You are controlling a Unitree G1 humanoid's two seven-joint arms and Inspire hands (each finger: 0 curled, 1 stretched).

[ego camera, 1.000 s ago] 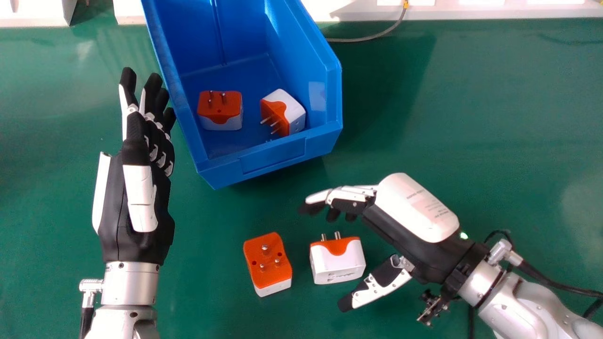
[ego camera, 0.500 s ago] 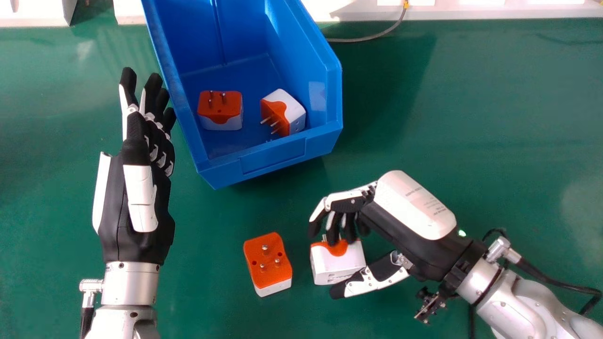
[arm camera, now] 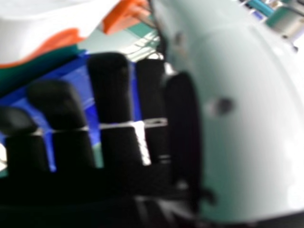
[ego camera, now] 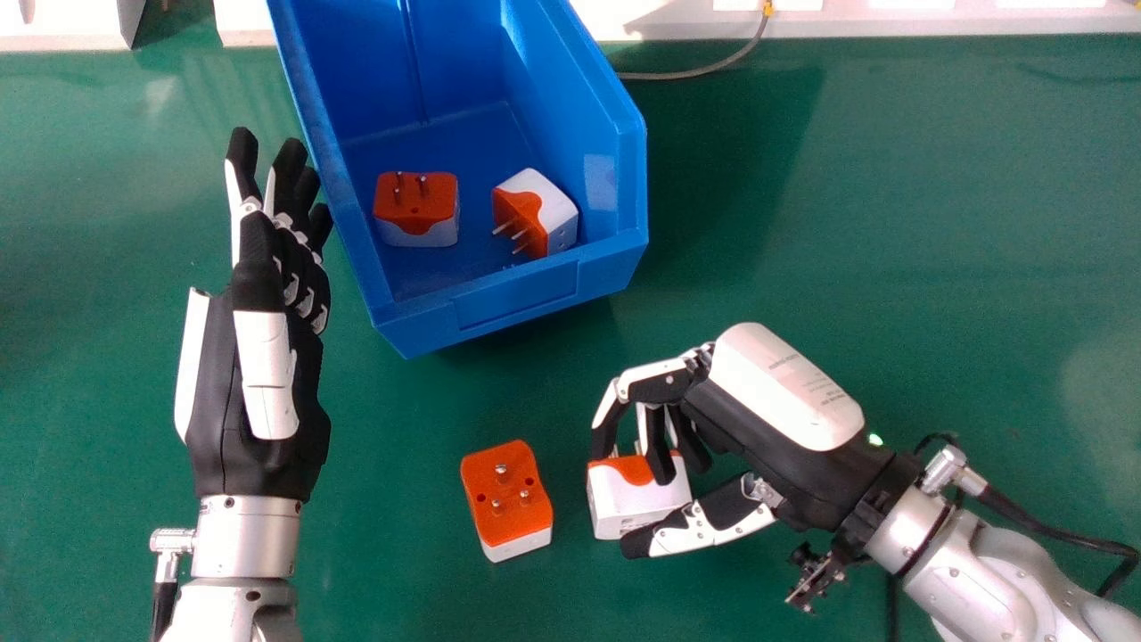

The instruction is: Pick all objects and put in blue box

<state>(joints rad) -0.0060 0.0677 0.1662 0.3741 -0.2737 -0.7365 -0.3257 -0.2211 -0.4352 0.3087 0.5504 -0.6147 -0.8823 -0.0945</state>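
Nothing is reading legibly here. Small print is running in a few short lines across the white cover (ego camera: 784,388) on the back of the right hand (ego camera: 744,446), slanting with the cover and sitting toward its wrist end. Lettering is coming out too small to make out in the head view.

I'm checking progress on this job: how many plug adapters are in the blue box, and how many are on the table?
Adapters in the box: 2
Adapters on the table: 2
Total: 4
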